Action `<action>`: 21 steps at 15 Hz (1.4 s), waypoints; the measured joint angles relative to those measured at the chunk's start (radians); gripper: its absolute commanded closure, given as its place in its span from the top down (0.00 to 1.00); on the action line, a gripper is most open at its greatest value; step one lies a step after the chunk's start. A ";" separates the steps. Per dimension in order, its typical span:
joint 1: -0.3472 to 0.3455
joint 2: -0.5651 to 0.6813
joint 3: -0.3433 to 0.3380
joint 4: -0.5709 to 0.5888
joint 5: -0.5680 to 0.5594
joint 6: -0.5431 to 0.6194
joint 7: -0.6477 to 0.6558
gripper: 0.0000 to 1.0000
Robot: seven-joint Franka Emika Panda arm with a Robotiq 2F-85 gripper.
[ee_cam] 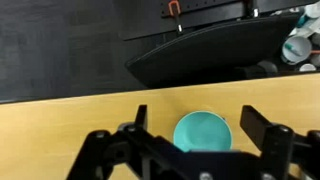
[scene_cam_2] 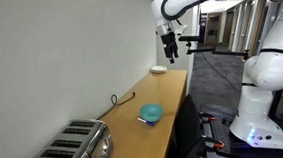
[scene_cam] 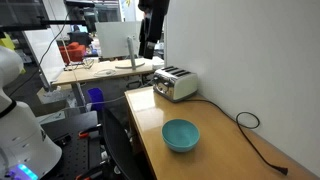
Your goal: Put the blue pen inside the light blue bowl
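Observation:
The light blue bowl (scene_cam: 181,134) stands upright on the wooden table, also seen in an exterior view (scene_cam_2: 151,112). In the wrist view the bowl (ee_cam: 203,140) lies straight below, between my two fingers, and its inside looks empty. My gripper (ee_cam: 200,122) is open and holds nothing. It hangs high above the table in both exterior views (scene_cam: 150,45) (scene_cam_2: 170,50). I can make out the blue pen beside the bowl in one exterior view.
A silver toaster (scene_cam: 175,83) (scene_cam_2: 71,149) stands at one end of the table (scene_cam: 220,150). A black cable (scene_cam: 250,128) runs along the wall side past the bowl. A small white object (scene_cam_2: 158,69) lies at the far end. A dark chair (ee_cam: 210,50) is beyond the table edge.

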 measured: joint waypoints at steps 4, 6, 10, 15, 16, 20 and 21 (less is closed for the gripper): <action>0.000 0.000 0.000 0.000 0.000 0.000 0.000 1.00; 0.000 0.000 0.000 0.000 0.000 0.000 0.000 1.00; 0.006 0.005 0.001 0.001 0.000 0.004 0.001 1.00; 0.074 0.119 0.050 0.051 0.001 0.071 0.026 1.00; 0.090 0.160 0.066 0.070 0.000 0.094 0.041 1.00; 0.140 0.373 0.103 0.171 -0.002 0.233 0.118 1.00; 0.149 0.432 0.104 0.201 -0.006 0.277 0.145 1.00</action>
